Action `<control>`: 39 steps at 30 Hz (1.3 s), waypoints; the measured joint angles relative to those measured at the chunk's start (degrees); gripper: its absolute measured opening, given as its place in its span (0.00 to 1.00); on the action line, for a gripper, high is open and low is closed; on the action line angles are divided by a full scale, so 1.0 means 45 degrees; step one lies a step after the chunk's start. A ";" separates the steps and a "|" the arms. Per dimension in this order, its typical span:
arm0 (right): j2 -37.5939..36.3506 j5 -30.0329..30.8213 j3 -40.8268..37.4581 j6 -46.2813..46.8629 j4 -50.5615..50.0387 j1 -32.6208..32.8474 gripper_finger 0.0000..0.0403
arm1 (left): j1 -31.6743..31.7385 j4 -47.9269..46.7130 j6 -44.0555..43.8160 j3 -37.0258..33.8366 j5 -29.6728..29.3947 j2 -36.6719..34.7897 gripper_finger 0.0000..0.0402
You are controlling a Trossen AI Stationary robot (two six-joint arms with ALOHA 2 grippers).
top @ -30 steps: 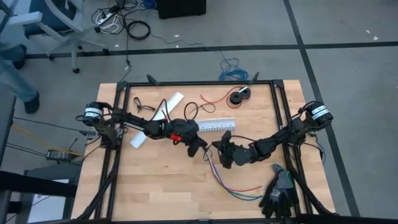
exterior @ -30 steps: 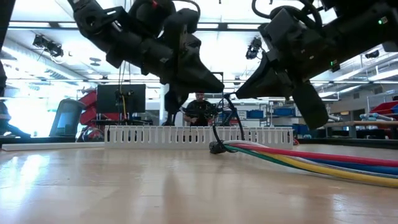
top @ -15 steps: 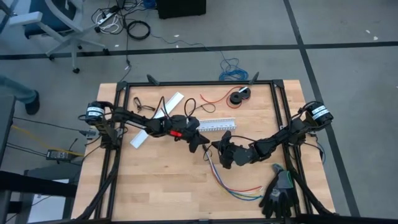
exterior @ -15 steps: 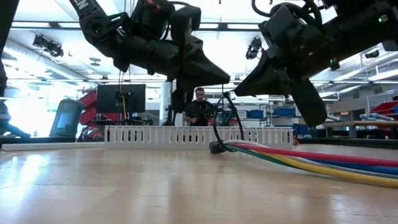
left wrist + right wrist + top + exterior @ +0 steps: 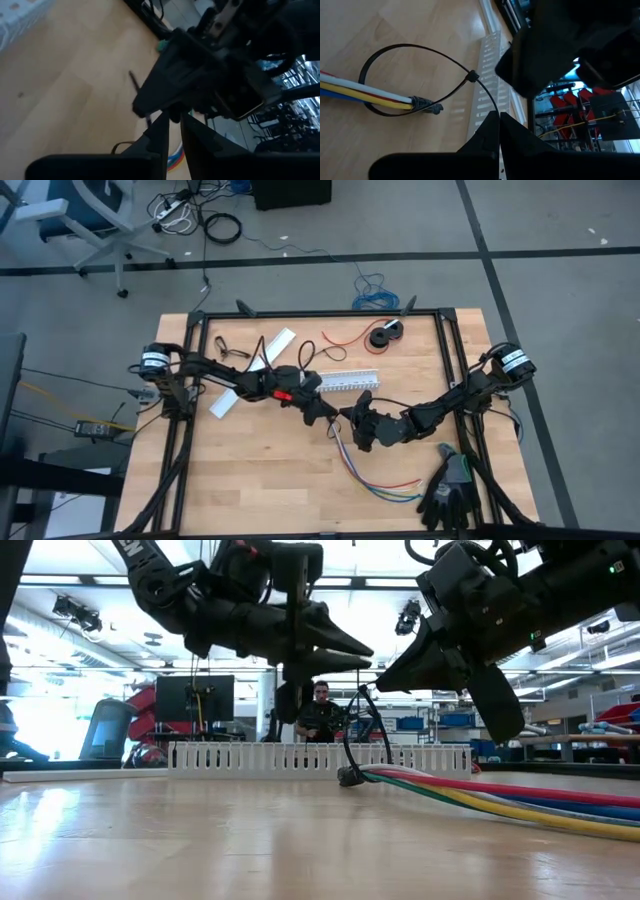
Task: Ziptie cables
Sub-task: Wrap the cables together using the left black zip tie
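Note:
The cables lie on the table, a bundle of coloured wires joined at a black-sleeved end; they also show in the low view and the high view. A black zip tie forms a wide loop around them near that end, with its head above the loop. At the table's middle my right gripper is shut on the zip tie's tail. My left gripper hovers tip to tip with my right gripper. Its fingers are slightly apart, and I see nothing between them. My right gripper pinches the zip tie's tail between its two fingers, a short way past the head. The fingers slant down from the table's right side. The tail runs up from the loop to the fingers, and the loop stands loose around the cables, which rest on the table.
A white slotted cable duct lies just beyond the grippers, also visible in the low view. A black tape roll and a thin red wire sit at the far edge. Black gloves lie at the near right corner. A person stands far behind.
My left gripper has rolled about its own axis while staying in place, and its fingers have parted a little. My right gripper, the zip tie loop and the cables have kept still.

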 joint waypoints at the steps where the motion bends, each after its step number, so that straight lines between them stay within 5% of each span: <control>1: 0.0000 0.0000 0.0000 0.0002 0.0025 0.0000 0.00 | 0.0000 0.0075 -0.0014 0.0000 0.0066 0.0159 0.14; 11: -0.0010 -0.0020 0.0005 0.0189 0.0093 0.0000 0.00 | 0.0004 0.3084 -0.0929 0.0000 0.1002 0.1863 0.14; 21: -0.0010 -0.0019 0.0010 0.0189 0.0088 0.0000 0.00 | 0.0024 0.3068 -0.0426 0.0000 0.0997 0.1865 0.14; 29: -0.0010 0.0118 0.0010 0.0591 0.0130 0.0003 0.00 | 0.0015 0.3033 0.0246 0.0000 0.0895 0.1865 0.02; 39: -0.0010 0.4755 -0.0062 0.2983 -0.0046 0.1046 0.00 | -0.0563 0.2966 0.1412 0.0024 -0.1114 0.1836 0.00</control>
